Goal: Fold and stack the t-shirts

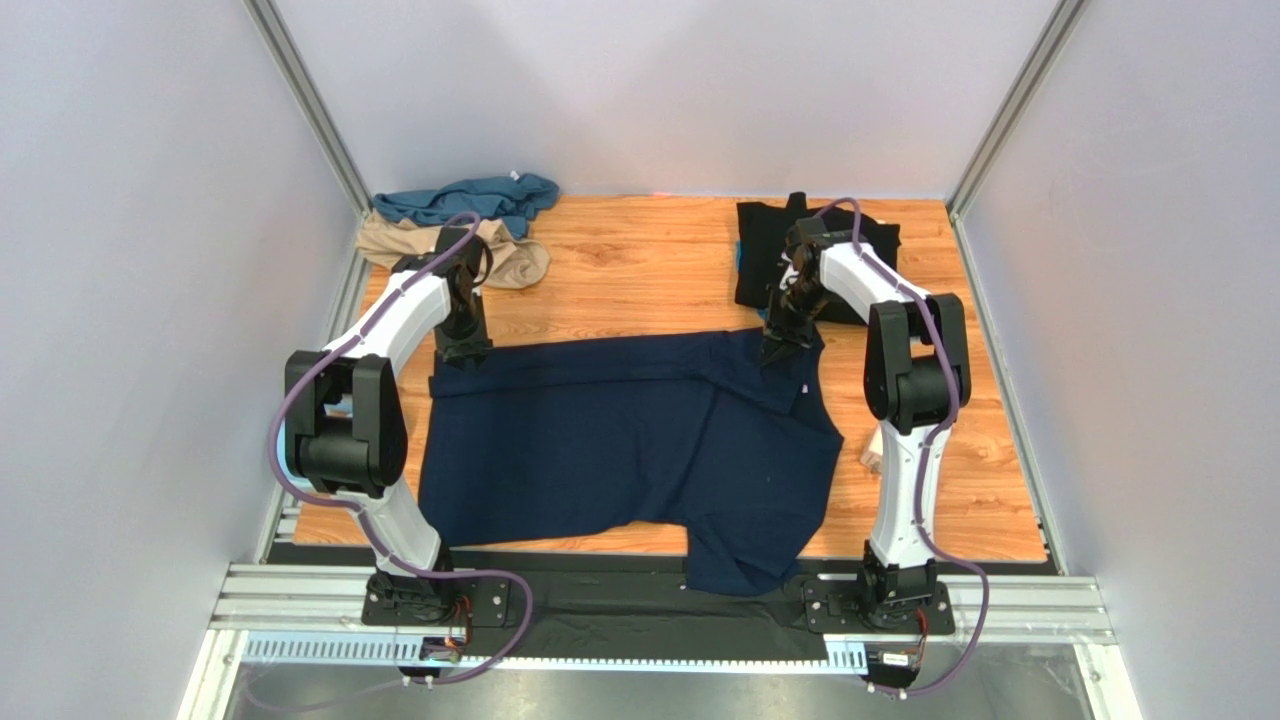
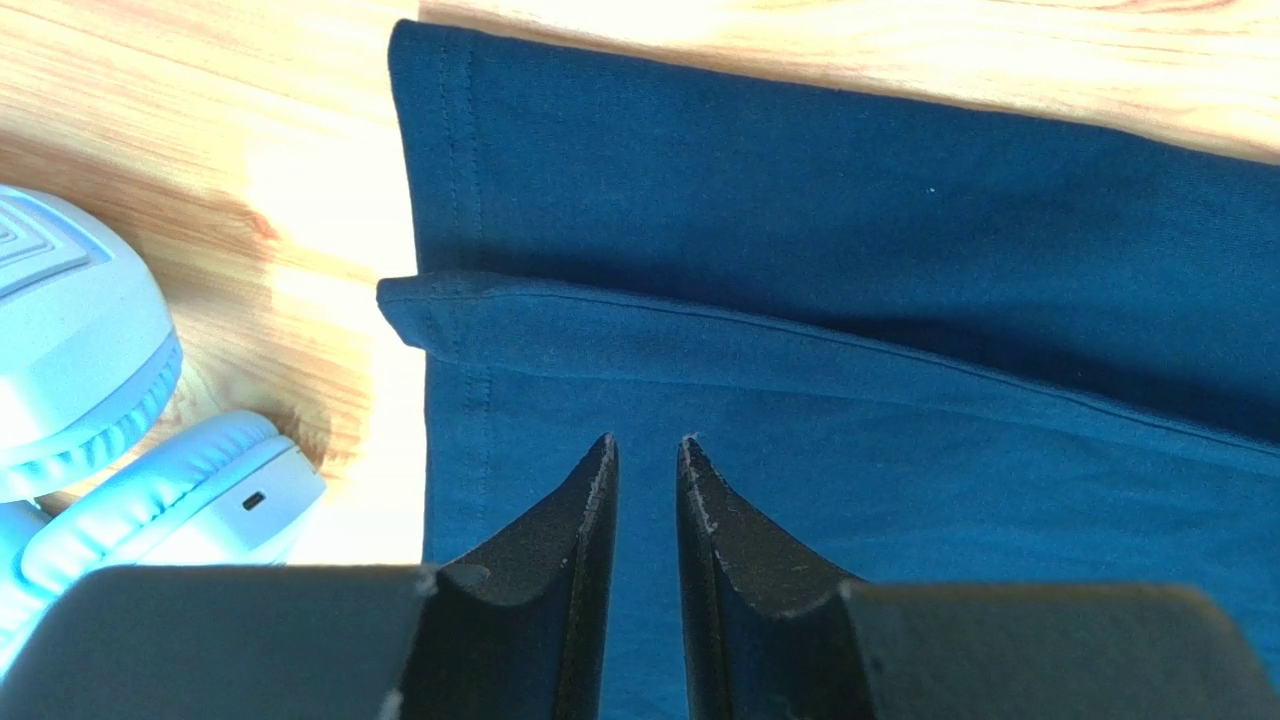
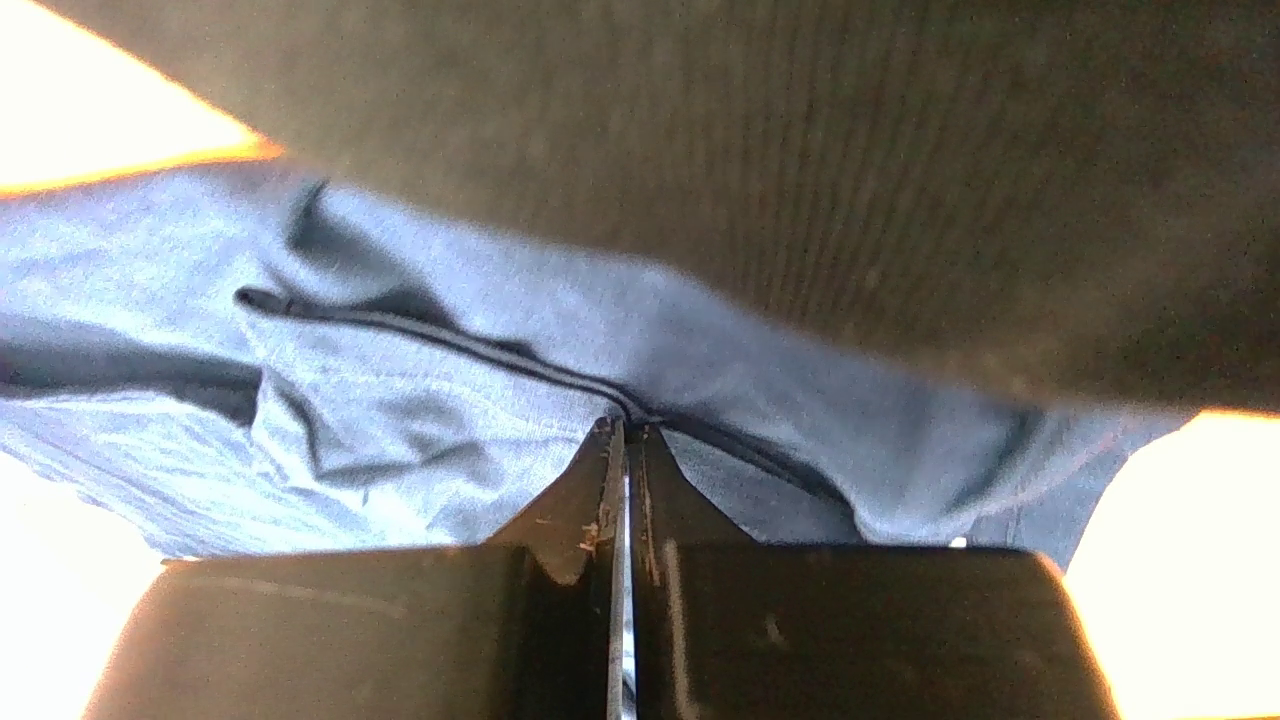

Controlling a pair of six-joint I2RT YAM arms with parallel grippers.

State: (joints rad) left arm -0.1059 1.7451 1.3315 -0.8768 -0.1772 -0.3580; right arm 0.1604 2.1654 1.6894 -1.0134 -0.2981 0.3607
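Note:
The dark navy t-shirt [image 1: 631, 443] lies spread out in the middle of the wooden table, with one part hanging over the front edge. My left gripper [image 1: 461, 348] is at its far left corner. In the left wrist view the left gripper [image 2: 648, 444] is narrowly open just over the navy cloth [image 2: 902, 225], near a folded hem, with nothing between the fingers. My right gripper [image 1: 784, 348] is at the shirt's far right edge. In the right wrist view the right gripper [image 3: 625, 431] is shut on a seam fold of the navy shirt [image 3: 451, 375]. The black t-shirt [image 1: 763, 248] lies folded at the back right. The teal t-shirt [image 1: 466, 198] and tan t-shirt [image 1: 511, 263] lie crumpled at the back left.
A pale blue rounded plastic object [image 2: 90, 390] lies on the wood just left of the navy shirt's corner. A dark blurred mass [image 3: 827, 165] fills the top of the right wrist view. Grey walls enclose the table on three sides.

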